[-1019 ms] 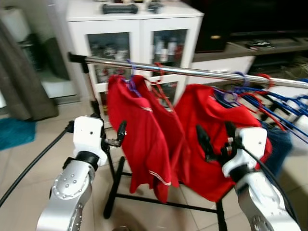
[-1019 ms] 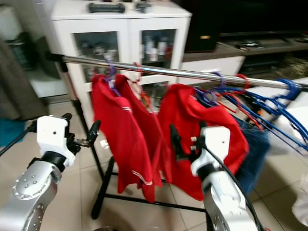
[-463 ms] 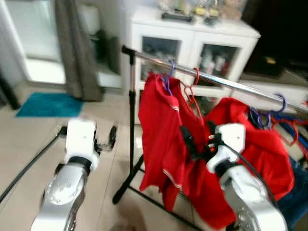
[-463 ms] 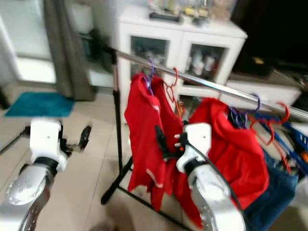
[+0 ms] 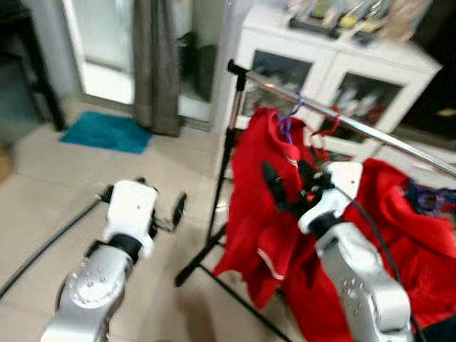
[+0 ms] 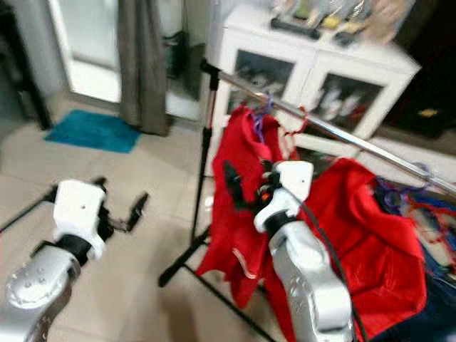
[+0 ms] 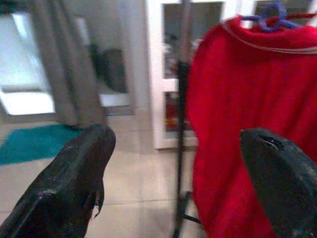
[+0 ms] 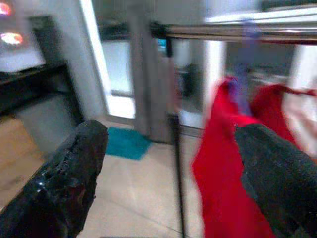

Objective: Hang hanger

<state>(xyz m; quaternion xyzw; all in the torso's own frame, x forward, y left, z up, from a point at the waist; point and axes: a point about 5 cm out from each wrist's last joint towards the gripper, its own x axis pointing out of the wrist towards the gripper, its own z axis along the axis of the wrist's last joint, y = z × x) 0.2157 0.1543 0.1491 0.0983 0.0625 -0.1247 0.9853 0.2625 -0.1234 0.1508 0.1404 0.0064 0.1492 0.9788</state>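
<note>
Nowhere legible writing, red shirts [image 5: 256,206], rail [image 5: 335,117]

a purple hanger [image 5: 286,125] carrying a red shirt [image 5: 260,192] hangs hooked on the rail [image 5: 342,117], near its end.

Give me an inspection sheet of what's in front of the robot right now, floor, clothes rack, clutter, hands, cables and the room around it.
Surface: beige tiled floor, bare around the rack's foot.
Job's things: metal clothes rail on a black stand; red shirts hang from it on hangers, one purple hanger at the rail's near end. No hanger in either hand.
Clutter: teal mat by the doorway; small items on top of the white cabinet, too blurred to name.
Hands: left hand open, held up at shirt height; right hand open, in front of the red shirts.
Cables: black cable running along the left arm.
Surroundings: grey curtain, bright doorway.
</note>
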